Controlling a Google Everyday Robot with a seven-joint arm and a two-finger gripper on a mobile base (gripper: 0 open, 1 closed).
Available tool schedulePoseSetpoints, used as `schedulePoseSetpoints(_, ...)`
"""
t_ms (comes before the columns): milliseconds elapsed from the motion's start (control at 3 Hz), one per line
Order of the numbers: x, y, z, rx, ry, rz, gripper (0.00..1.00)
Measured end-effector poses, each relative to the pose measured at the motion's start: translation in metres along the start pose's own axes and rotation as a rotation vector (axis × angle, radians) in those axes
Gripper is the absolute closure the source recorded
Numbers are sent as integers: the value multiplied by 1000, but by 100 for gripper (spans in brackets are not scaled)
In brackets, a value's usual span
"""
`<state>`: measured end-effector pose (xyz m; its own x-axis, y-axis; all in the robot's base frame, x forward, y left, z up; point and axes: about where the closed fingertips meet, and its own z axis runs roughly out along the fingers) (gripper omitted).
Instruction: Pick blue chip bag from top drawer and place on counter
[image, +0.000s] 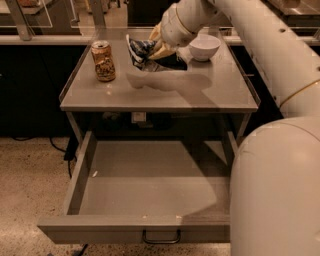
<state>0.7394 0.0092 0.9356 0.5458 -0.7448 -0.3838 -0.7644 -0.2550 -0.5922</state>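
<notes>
The blue chip bag (139, 51) is crumpled, dark navy with white edges. It is at the back middle of the counter (165, 95), tilted, and casts a shadow on the counter in front of it. My gripper (156, 46) reaches in from the upper right and is shut on the bag's right side. The top drawer (125, 229) is pulled fully open below the counter. Its inside shows no objects, and its dark bar handle (161, 237) is at the centre front.
A tan patterned drink can (103, 61) stands at the counter's back left. A white bowl (204, 46) sits at the back right, just beside the gripper. My white arm (280, 165) fills the right side of the view and hides the drawer's right end.
</notes>
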Motion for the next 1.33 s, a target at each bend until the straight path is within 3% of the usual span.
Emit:
schedulePoseSetpoints(333, 19, 18, 47, -41, -28, 50, 100)
schedulePoseSetpoints(667, 26, 38, 75, -82, -33, 77, 100)
schedulePoseSetpoints(1000, 24, 35, 72, -82, -33, 77, 82)
schedulePoseSetpoints(1333, 24, 35, 72, -82, -33, 77, 58)
